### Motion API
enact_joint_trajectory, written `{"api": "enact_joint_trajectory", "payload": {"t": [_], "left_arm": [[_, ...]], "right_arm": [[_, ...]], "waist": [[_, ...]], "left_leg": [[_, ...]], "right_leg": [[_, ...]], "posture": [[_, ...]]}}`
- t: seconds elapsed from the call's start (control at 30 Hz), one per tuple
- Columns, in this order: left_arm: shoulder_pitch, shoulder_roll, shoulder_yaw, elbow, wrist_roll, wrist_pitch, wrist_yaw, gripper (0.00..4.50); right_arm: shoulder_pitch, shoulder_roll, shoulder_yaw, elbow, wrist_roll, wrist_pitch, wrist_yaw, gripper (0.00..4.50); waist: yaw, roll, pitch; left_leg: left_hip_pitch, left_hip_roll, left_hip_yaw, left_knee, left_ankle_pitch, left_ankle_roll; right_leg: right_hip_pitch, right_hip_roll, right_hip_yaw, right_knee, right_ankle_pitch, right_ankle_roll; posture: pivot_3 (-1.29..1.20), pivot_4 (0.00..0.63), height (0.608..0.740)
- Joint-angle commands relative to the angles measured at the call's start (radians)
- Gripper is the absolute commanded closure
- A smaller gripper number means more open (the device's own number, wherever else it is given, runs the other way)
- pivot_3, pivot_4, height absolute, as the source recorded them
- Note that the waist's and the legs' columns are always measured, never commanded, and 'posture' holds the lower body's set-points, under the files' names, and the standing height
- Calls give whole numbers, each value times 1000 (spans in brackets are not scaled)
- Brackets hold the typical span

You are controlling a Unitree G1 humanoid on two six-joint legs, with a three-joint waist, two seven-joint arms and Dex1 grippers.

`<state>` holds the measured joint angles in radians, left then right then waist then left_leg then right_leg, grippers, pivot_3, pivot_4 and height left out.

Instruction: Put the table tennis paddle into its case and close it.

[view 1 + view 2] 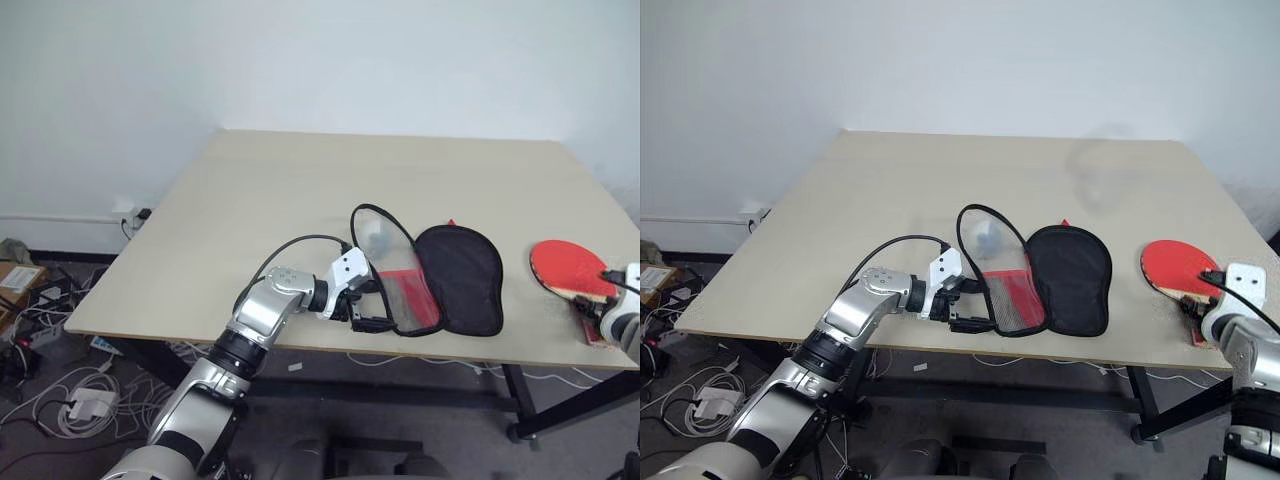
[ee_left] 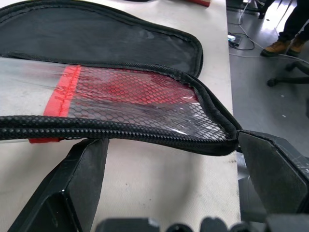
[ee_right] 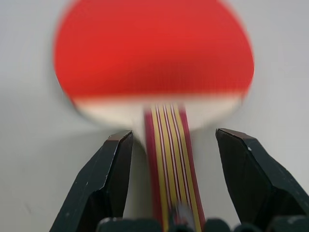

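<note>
Paddle (image 3: 154, 53) handle lies between open right tool (image 3: 169, 183) fingers, untouched

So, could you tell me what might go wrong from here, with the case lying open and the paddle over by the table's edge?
1. The paddle lies near the table edge, its handle between the right gripper's open fingers, which have not closed; an off-centre grip could push it off.
2. The left gripper is open at the case's zipper rim; a poor hold could let the flap drop.
</note>
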<state>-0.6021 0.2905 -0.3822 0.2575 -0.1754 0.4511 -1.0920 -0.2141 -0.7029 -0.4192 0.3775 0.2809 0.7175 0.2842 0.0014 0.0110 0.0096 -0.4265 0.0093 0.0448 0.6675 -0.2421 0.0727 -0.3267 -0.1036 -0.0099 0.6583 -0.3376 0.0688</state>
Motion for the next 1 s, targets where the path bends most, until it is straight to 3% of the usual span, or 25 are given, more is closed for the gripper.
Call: {"api": "enact_joint_trajectory", "payload": {"t": [0.03,0.37,0.47,0.6,0.77,1.0], "left_arm": [[-26,1,21,-21,-13,-9,-12,0],[-34,-8,34,-21,-20,5,-10,0],[-35,-7,42,-31,-25,17,-7,0],[-30,3,57,-51,-38,41,-10,0],[-11,40,70,-94,-53,71,-16,0],[26,104,96,-144,-80,120,-26,0]], "right_arm": [[-9,-42,-28,-8,-7,-2,6,1555],[-63,-21,-30,50,5,8,2,1555],[-108,-12,-19,76,8,0,9,2174],[-139,-9,0,108,-7,-11,15,3395],[-143,-21,-15,38,13,18,28,3393],[-187,-11,-72,-320,124,231,-8,3393]], "waist": [[0,0,0],[0,0,0],[0,0,0],[-1,0,0],[-2,1,0],[-1,12,3]], "left_leg": [[0,0,0,0,0,0],[0,0,-1,1,0,0],[0,0,-1,1,0,0],[0,0,-1,1,0,0],[0,0,-1,1,0,0],[-1,0,0,1,0,0]], "right_leg": [[0,0,0,0,0,0],[1,0,-1,0,0,0],[1,0,0,0,0,0],[1,0,0,0,0,0],[1,0,0,0,0,0],[-1,0,1,1,0,0]], "posture": [[0,0,715],[0,0,715],[0,0,715],[0,0,715],[0,0,715],[0,0,715]]}}
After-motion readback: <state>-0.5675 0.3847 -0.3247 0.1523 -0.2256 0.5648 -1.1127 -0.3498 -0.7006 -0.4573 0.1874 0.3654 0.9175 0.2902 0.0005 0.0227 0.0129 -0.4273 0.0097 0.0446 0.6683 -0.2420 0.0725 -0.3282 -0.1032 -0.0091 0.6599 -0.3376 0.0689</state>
